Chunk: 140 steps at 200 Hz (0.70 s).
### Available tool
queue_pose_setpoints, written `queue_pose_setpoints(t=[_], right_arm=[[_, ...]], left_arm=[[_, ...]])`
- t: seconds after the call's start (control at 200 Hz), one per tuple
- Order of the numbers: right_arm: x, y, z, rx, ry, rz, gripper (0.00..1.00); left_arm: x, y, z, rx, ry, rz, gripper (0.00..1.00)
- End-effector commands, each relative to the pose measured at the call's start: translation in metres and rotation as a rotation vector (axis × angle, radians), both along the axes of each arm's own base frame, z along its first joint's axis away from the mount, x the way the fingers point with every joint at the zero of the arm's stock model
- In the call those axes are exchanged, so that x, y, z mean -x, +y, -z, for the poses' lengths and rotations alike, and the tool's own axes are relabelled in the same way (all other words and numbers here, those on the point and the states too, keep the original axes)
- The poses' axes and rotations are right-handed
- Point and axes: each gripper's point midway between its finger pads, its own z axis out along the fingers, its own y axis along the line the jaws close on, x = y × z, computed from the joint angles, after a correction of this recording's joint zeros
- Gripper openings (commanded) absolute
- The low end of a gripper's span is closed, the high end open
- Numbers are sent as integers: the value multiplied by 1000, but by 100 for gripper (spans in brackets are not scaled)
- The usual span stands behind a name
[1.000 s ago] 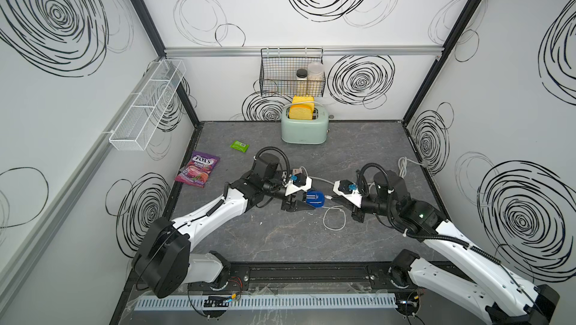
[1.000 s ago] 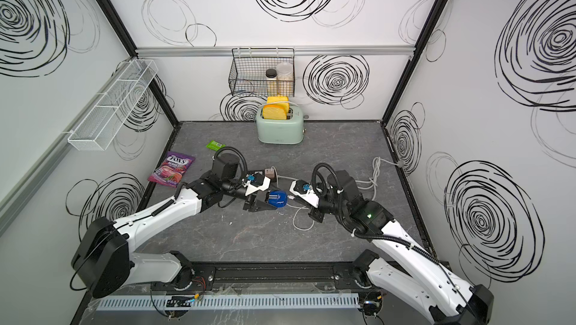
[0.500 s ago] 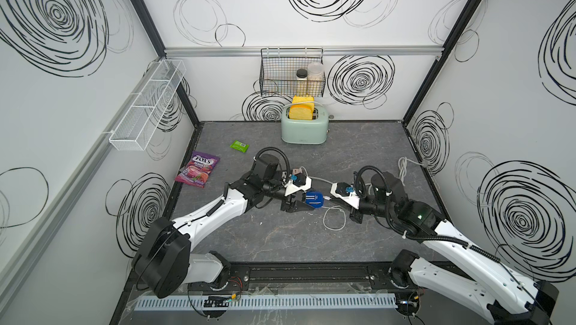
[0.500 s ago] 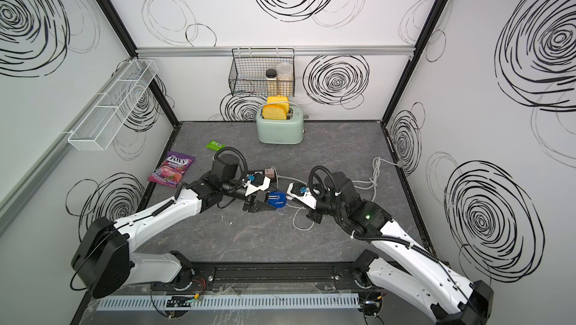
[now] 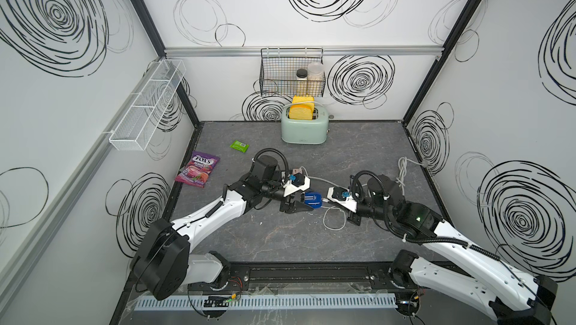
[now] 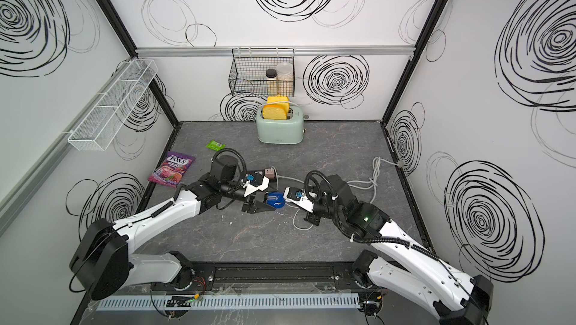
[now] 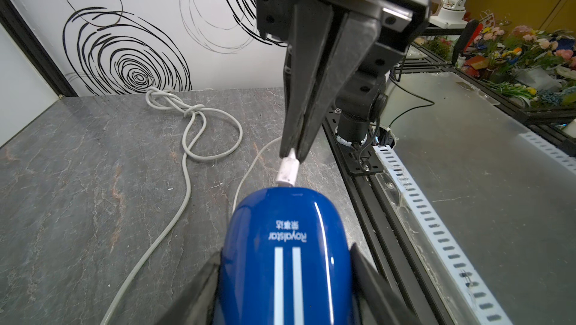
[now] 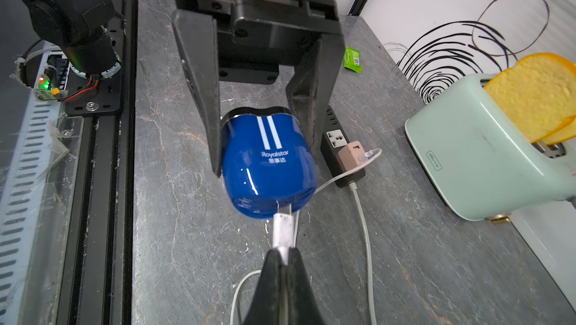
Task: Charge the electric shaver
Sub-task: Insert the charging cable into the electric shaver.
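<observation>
The glossy blue rounded electric shaver (image 8: pixel 268 164) sits near the middle of both top views, a little below centre, between the two arms. The left gripper (image 5: pixel 307 203) grasps it across its sides, one black finger on each flank, with the shaving-head end toward the wrist and the plain rounded end pointing at the other arm. Whether the body rests on the grey stone-patterned table (image 5: pixel 280 239) or hangs just above it, I cannot tell.

The small white charging plug (image 7: pixel 288 172) meets that rounded end. The right gripper (image 7: pixel 293 152) is clenched on the plug's rear, so the shaver lies straight ahead of its tips with only the plug between them. How deeply the plug is seated is not clear.

The thin white cable (image 8: pixel 364 230) runs back to the pinkish cube adapter (image 8: pixel 350 152), which sits in the black power strip (image 8: pixel 335 139) just beside the shaver.

The likely failure is a skewed push. If the plug enters at an angle, it could jam or skid off the slick shell. The smooth body could also twist or slide in the left gripper's hold. A tug on the cable might unseat the adapter.
</observation>
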Motion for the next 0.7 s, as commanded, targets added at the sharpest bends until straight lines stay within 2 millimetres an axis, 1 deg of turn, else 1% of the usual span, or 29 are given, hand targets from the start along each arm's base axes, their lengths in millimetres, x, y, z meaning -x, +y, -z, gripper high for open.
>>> queue_pose_setpoints(t=[0.0,0.325,0.425,0.615,0.695], right_arm=[[7,3,2,8,-12,-43,0],[6,5,-3,8,-63,-68,0],[7,9,-6,-5,-90,-88,0],[8,16,-20,-67,-149,-123,0],[9,19,-19,-76,-148,-138,0]], left_arm=[[3,-2,-31,102,-99,38,0],[5,-5,-30,100,-87,51,0],[7,-6,-29,94,-87,58,0],[12,-9,-30,88,-83,90,0],[13,-9,-33,99,-85,98,0]])
